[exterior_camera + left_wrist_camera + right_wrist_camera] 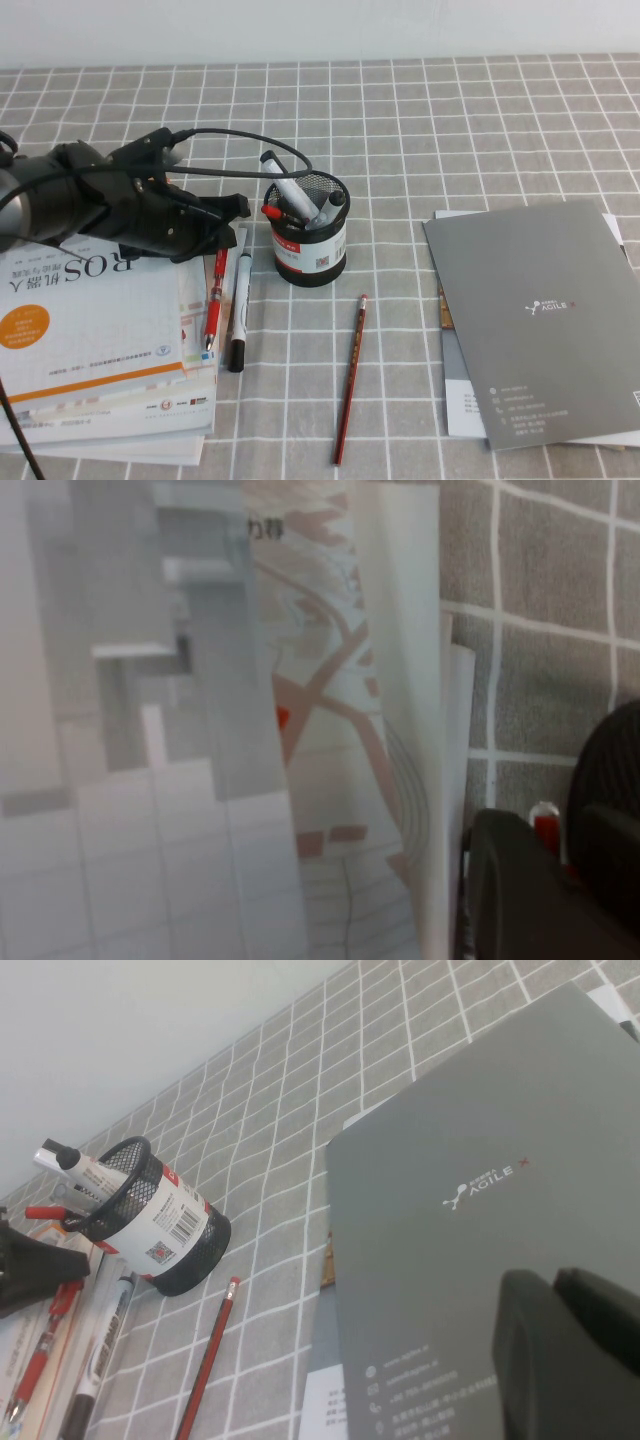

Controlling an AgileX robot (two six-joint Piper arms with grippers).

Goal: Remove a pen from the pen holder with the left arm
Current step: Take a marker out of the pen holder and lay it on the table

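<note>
Starting nearest you: book stack (pixel 100 380) front-left, red pencil (pixel 350 380) lying alone mid-table, grey booklet (pixel 530 320) on the R side. R gripper (pixel 556 1290) hangs low over that booklet, pads pressed together w/ nothing in them; it shows only on its own wrist cam. Further back, red pen (pixel 215 300) and black marker (pixel 238 315) lie side by side at the stack's edge, both outside the holder. L gripper (pixel 238 206) sits over the pen's far end, nose pointing at the pen holder (pixel 310 255) just beside it. Can't tell whether it's open or closed, or gripping that pen. Holder stands upright w/ several pens (pixel 290 190) in it, on the checked cloth (pixel 450 150).
</note>
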